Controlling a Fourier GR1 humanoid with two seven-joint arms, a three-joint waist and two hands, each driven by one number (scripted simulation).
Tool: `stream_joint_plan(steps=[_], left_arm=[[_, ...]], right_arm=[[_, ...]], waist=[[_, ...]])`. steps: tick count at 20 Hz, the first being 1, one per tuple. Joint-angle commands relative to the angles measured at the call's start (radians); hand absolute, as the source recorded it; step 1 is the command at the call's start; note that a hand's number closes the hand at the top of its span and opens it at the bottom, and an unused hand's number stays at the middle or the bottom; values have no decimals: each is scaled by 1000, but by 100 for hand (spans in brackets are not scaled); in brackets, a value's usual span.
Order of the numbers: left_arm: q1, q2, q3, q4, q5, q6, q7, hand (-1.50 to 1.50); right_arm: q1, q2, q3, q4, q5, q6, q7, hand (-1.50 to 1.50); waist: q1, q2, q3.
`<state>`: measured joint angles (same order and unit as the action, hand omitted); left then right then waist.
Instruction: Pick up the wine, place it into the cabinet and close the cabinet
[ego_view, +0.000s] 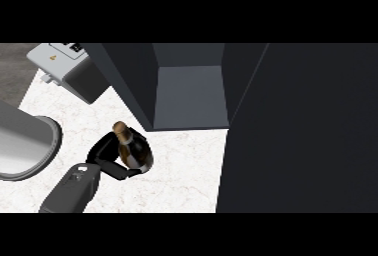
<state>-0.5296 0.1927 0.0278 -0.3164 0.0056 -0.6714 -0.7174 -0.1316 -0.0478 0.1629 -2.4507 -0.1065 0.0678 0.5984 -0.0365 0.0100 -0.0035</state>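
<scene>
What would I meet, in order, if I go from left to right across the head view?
Grey round vessel at the left edge → grey appliance → wine bottle, with the left hand curled round it → open cabinet → dark cabinet door.
</scene>
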Motion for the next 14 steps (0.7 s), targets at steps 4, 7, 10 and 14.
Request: stream_joint_plan(steps=[4,7,10,14], left_arm=[[-17,-18,-11,16,18,-216,-72,150],[-42,-72,-10,3,40,-204,-9,150],[-6,-62,32,17,73,-140,-65,150],[68,-41,235,0,250,175,-62,150]], right_arm=[[27,0,-20,-20,-30,7,-6,-150],[53,-9,-25,-40,-52,25,-6,-150],[10,-22,-47,-68,-54,8,55,-150],[17,7,-28,-27,-9,-3,3,-150]], waist=[[7,-1,1],[11,-5,2],[8,-2,0],[56,-11,2]])
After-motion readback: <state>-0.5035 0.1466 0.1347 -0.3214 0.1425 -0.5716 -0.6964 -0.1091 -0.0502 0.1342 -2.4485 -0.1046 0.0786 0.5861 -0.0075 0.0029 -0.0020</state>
